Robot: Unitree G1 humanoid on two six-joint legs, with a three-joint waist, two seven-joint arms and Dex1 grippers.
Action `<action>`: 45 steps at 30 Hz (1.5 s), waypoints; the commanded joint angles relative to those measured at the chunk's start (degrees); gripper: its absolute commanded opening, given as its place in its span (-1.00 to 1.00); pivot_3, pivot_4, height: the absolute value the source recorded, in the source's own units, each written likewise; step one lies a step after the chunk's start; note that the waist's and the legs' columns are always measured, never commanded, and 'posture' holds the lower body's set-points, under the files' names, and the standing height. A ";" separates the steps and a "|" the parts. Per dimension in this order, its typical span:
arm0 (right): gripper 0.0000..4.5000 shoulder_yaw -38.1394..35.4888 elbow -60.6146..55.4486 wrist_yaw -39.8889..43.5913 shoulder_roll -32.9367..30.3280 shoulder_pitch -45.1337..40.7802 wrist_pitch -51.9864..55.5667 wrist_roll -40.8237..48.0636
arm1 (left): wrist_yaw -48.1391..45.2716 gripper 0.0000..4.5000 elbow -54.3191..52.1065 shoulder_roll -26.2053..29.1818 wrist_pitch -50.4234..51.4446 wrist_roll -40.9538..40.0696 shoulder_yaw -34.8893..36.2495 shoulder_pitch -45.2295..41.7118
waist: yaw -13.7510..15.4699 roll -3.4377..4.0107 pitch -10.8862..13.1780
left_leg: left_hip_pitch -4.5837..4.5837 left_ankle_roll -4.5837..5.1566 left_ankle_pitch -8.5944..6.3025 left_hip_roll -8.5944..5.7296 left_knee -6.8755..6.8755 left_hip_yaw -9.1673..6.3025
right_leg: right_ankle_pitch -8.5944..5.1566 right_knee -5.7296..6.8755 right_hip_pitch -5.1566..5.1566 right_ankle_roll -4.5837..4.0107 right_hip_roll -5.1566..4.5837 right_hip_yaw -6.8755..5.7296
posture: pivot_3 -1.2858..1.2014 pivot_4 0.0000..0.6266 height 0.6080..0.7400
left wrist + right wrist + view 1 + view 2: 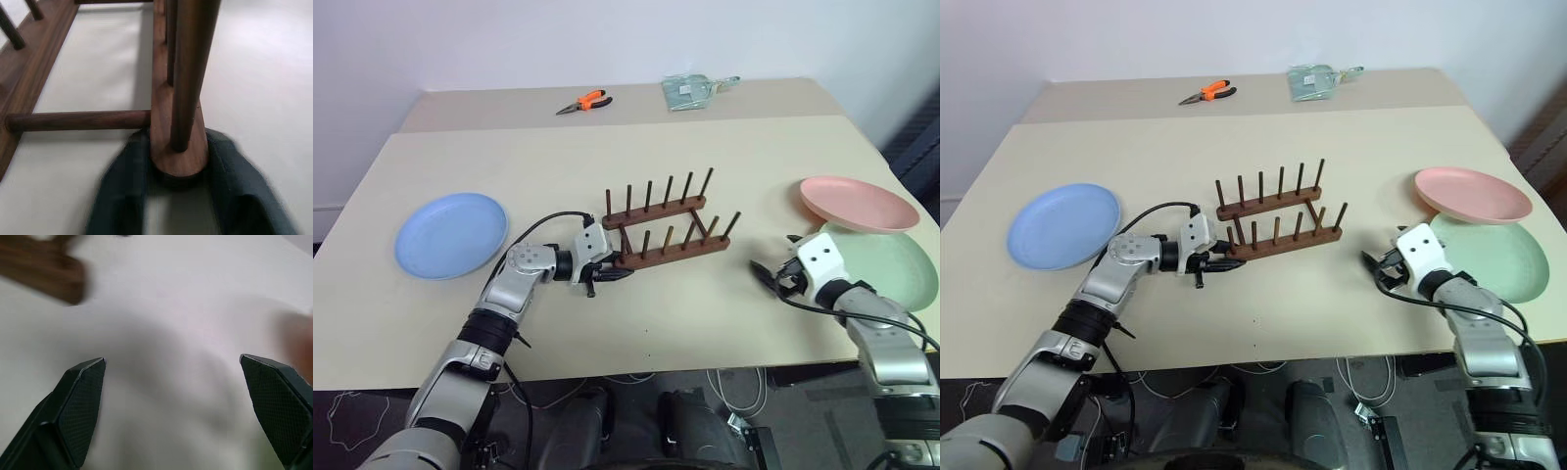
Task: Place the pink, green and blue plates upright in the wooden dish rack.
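From the head views, the small dark brown wooden dish rack (pixel 668 231) with two rows of upright pegs stands mid-table on the beige tabletop (pixel 705 147). The round blue plate (pixel 451 234) lies flat well to its left; the round pink plate (pixel 858 203) rests on the edge of the pale green plate (pixel 891 262) at the right. The left gripper (pixel 604 273) is at the rack's near-left end. The right gripper (pixel 771 276) hovers just beside the green plate. Orange-handled pliers (pixel 584 101) and a clear packet (pixel 690 91) lie far back.

Left wrist view: both black fingers (pixel 239 191) straddle the rounded end of the rack's near rail, narrowly parted, flanking the wood.

Right wrist view: fingertips (pixel 85 387) spread wide, nothing between them
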 commanded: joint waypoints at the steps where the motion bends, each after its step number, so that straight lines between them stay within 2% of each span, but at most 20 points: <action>1: 1.00 -0.88 -0.29 0.95 -0.50 -0.09 -1.80 0.56 | 2.02 0.64 -1.25 1.03 1.43 0.31 1.36 0.50 | -0.05 0.00 0.00 | 0.00 0.00 0.00 0.00 0.00 0.00 | 0.00 0.00 0.00 0.00 0.00 0.00 | 0.03 -0.52 0.79; 6: 1.00 0.87 -3.11 2.75 0.83 0.11 -1.16 1.69 | 4.71 0.64 -4.77 4.49 6.78 0.62 3.20 3.91 | -0.32 0.02 -0.01 | 0.02 0.01 0.01 0.03 -0.01 0.00 | 0.01 0.02 -0.01 0.02 0.04 0.00 | 0.03 -0.52 0.79; 8: 0.76 2.39 -5.76 4.33 1.81 0.65 0.28 3.13 | 3.99 0.40 -10.95 7.89 11.56 -1.50 5.50 8.98 | -0.66 0.04 -0.03 | 0.04 0.01 0.01 0.04 0.00 0.00 | 0.01 0.04 -0.01 0.02 0.04 0.01 | 0.03 -0.52 0.79; 9: 0.60 3.54 -7.28 5.36 2.30 1.07 1.13 3.82 | 3.33 0.26 -15.72 9.38 15.25 -3.95 6.83 12.05 | -1.04 0.05 -0.04 | 0.04 0.01 0.00 0.05 -0.04 0.01 | 0.00 0.04 -0.02 0.01 0.04 0.03 | 0.03 -0.52 0.79; 12: -0.02 5.65 -9.59 6.65 3.42 1.89 2.77 4.68 | 2.57 -0.36 -27.09 10.99 23.11 -9.59 7.47 17.56 | -1.46 0.08 -0.05 | 0.05 0.00 0.00 0.08 -0.14 0.00 | -0.04 0.04 -0.05 -0.05 0.05 0.04 | 0.03 -0.52 0.79; 14: -0.52 7.83 -9.87 6.98 4.58 1.81 3.30 4.30 | 4.90 -0.83 -33.25 8.77 27.37 -11.43 5.26 19.30 | -1.10 0.10 -0.05 | 0.05 0.00 0.00 0.07 -0.07 0.00 | -0.13 0.04 -0.01 -0.21 0.04 0.03 | 0.03 -0.52 0.79; 15: -0.78 8.82 -9.66 6.74 5.25 1.40 3.52 3.86 | 7.17 -1.00 -34.27 6.82 29.09 -10.96 3.96 19.37 | -0.66 0.10 -0.06 | 0.05 0.01 -0.01 0.06 0.00 -0.01 | -0.14 0.00 0.07 -0.24 0.02 0.03 | 0.03 -0.52 0.79; 16: -0.97 9.63 -9.34 6.35 5.84 0.91 3.69 3.37 | 9.34 -1.00 -34.60 5.01 30.19 -10.25 2.89 19.34 | -0.11 0.08 -0.06 | 0.06 0.02 -0.03 0.06 0.04 -0.03 | -0.14 -0.04 0.13 -0.24 0.01 0.02 | 0.03 -0.52 0.79; 18: -0.97 11.09 -8.48 4.88 6.95 -0.36 4.18 1.81 | 13.41 -1.00 -33.59 1.88 28.38 -7.35 1.07 19.40 | 0.19 0.06 -0.07 | 0.06 -0.03 -0.08 0.05 0.12 -0.03 | -0.14 -0.11 0.20 -0.24 0.01 0.00 | 0.03 -0.52 0.79; 22: -0.97 12.83 -5.45 1.25 9.79 -3.89 3.81 -0.70 | 26.30 -1.00 -26.34 -5.30 26.19 -1.99 1.96 16.38 | 0.13 0.01 -0.11 | 0.09 0.00 -0.05 0.04 0.10 -0.03 | -0.13 -0.11 0.20 -0.21 0.02 -0.02 | 0.03 -0.52 0.79; 28: -0.97 13.69 1.10 -4.33 13.64 -9.84 3.03 -4.11 | 36.35 -1.00 -14.01 -8.80 21.40 1.82 4.35 10.96 | -0.09 -0.03 -0.19 | 0.22 0.00 -0.01 0.04 0.07 -0.02 | -0.04 -0.05 0.25 -0.06 0.09 -0.01 | 0.03 -0.52 0.79; 32: -0.97 13.64 7.90 -7.34 15.87 -15.05 1.08 -5.71 | 37.51 -1.00 -7.87 -9.56 18.29 1.06 5.55 7.12 | -0.16 -0.04 -0.20 | 0.55 -0.02 -0.01 0.04 0.03 -0.02 | -0.04 -0.04 0.56 -0.06 0.10 -0.02 | 0.03 -0.52 0.79; 38: -0.97 13.18 10.74 -6.36 15.39 -17.46 -0.83 -5.47 | 36.29 -1.00 -6.64 -9.49 16.19 1.11 5.03 6.24 | -0.10 -0.04 -0.20 | 0.58 -0.01 -0.01 0.03 -0.02 -0.03 | -0.02 -0.05 0.59 -0.01 0.09 -0.03 | 0.03 -0.52 0.79; 41: -0.59 11.57 6.90 -4.36 11.46 -15.76 -1.29 -5.54 | 36.30 -1.00 -8.64 -9.03 16.62 1.24 5.14 7.29 | -0.09 -0.04 -0.20 | 0.58 -0.01 -0.02 0.03 -0.02 -0.03 | -0.02 -0.05 0.58 -0.01 0.08 -0.03 | 0.03 -0.52 0.79; 43: -0.20 9.48 4.06 -2.97 7.22 -14.36 -1.56 -5.53 | 35.65 -1.00 -11.77 -8.47 17.48 0.76 5.22 8.49 | -0.05 -0.03 -0.19 | 0.57 0.01 -0.03 0.02 -0.04 -0.03 | -0.02 -0.08 0.58 -0.01 0.07 -0.02 | 0.03 -0.52 0.79; 45: 0.29 8.15 2.17 -1.61 2.82 -13.25 -2.40 -6.16 | 34.62 -1.00 -15.31 -8.02 18.44 -0.18 5.18 9.82 | -0.03 -0.02 -0.19 | 0.54 0.02 -0.05 0.02 -0.07 -0.02 | -0.02 -0.11 0.57 -0.01 0.06 -0.02 | 0.03 -0.52 0.79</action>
